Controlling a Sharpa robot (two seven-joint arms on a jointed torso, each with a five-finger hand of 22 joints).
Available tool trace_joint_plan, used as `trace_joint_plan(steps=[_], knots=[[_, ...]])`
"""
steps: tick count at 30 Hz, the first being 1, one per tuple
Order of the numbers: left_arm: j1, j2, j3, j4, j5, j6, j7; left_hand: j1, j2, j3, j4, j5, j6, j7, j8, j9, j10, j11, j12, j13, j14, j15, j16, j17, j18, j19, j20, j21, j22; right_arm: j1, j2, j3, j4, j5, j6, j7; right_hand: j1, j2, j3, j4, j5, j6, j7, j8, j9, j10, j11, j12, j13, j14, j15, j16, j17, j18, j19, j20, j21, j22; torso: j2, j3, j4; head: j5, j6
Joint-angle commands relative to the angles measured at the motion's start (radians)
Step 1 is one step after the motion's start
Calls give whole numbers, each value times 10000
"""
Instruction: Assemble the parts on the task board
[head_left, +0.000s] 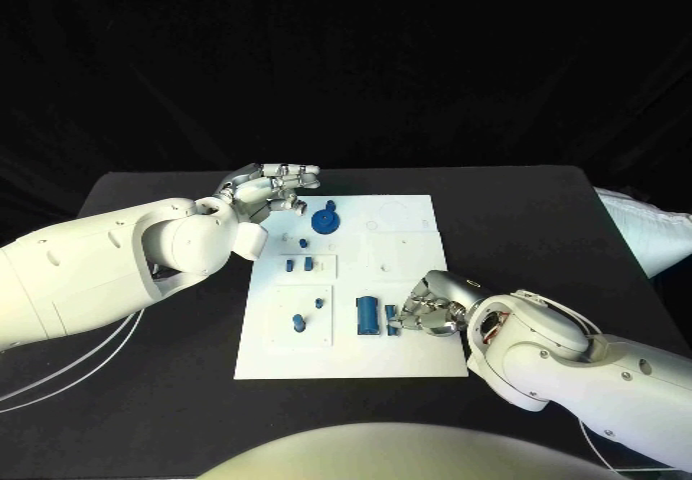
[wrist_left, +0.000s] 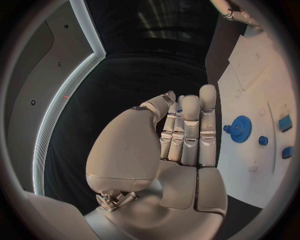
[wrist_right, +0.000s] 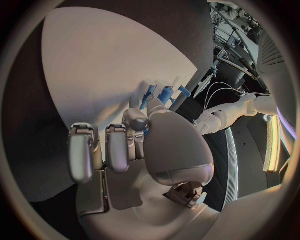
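Task board (head_left: 411, 215) work: right hand (head_left: 428, 305) pinches a small blue part (wrist_right: 145, 131); seat it squarely. Left hand (head_left: 267, 190) hovers, fingers together, empty.

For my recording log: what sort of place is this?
Probably a robot lab test bench: a black table against a dark backdrop, a white task board carrying small blue parts such as a gear, and cables trailing across the table from the arm.
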Motion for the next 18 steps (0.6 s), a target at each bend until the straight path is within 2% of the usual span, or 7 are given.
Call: trace_joint_plan(steps=[1,5,8,10,11,15,18], knots=[[4,-1,6,11,-24,181,28,-12,108,-76,6,12,-44,-41,47,0,-70,-16,60,13,-61,9,-24,-16,130,-89,15,-47,-16,-34,-84,-14,141,-67,-317,38,-253,-106,-271,182,333,-36,45,20,60,39,9,-68,-27,615,-36,6,330,-117,41,-5,-10,1182,-14,4,-2,-19,26],[4,13,6,-49,-24,158,36,-12,109,-77,6,12,-44,-41,48,0,-72,-16,62,13,-62,8,-24,-17,131,-90,15,-50,-17,51,-207,19,288,168,-901,343,-438,-224,-594,431,434,-135,81,-40,48,-114,44,-490,-267,555,-14,-177,68,-62,-116,12,-165,987,-34,-19,19,-38,110],[4,44,4,-125,-20,84,75,-39,105,-94,21,8,-51,-37,50,-3,-86,-10,69,11,-94,11,-60,-92,141,-117,16,-117,-60,298,-265,38,171,1071,-1557,1007,-368,-268,-792,484,476,-448,208,-224,-12,-628,152,-1824,-1062,380,71,-694,-634,84,-552,71,-606,442,-90,-35,69,-83,215],[-2,76,3,-181,17,-113,141,-78,89,-131,37,14,-96,-15,50,-12,-165,13,85,-4,-480,55,-349,-464,180,-392,39,-507,-282,498,-253,44,-106,2045,-1975,1701,-149,-211,-833,435,562,-734,316,-392,-77,-864,243,-2366,-1406,314,140,-933,-921,151,-755,130,-833,179,-171,-65,59,-90,282],[-12,104,2,-222,81,-210,180,-96,56,-154,47,18,-176,35,32,-23,-315,56,58,-40,-1064,153,-684,-644,159,-784,86,-765,-381,611,-230,46,-317,2595,-2149,2147,7,-178,-829,390,584,-851,363,-462,-110,-941,278,-2512,-1505,307,170,-984,-973,168,-805,155,-896,111,-230,-85,56,-97,292],[-116,216,-54,-397,394,-646,512,-241,-35,-366,179,1,-461,195,-41,-35,-916,335,-137,-239,-2654,509,-1771,-1255,68,-2195,346,-1804,-891,1102,70,46,-1529,5245,-2574,4264,1015,65,-729,50,558,-1222,544,-686,-262,-1726,461,-3948,-2500,-41,330,-2084,-2247,464,-1684,283,-1942,-1067,-460,-135,27,-173,655],[-268,332,-98,-497,678,-1466,1251,-243,53,-541,260,1,-240,155,136,13,-769,349,-11,-300,-2895,532,-2229,-1618,98,-2508,489,-2237,-1221,1393,441,43,-2687,7782,-2684,6009,1809,370,-471,-252,386,-1387,694,-796,-353,-2350,569,-4635,-3104,-912,423,-4379,-4739,975,-3375,379,-4033,-3316,-689,-181,-28,-197,881]])
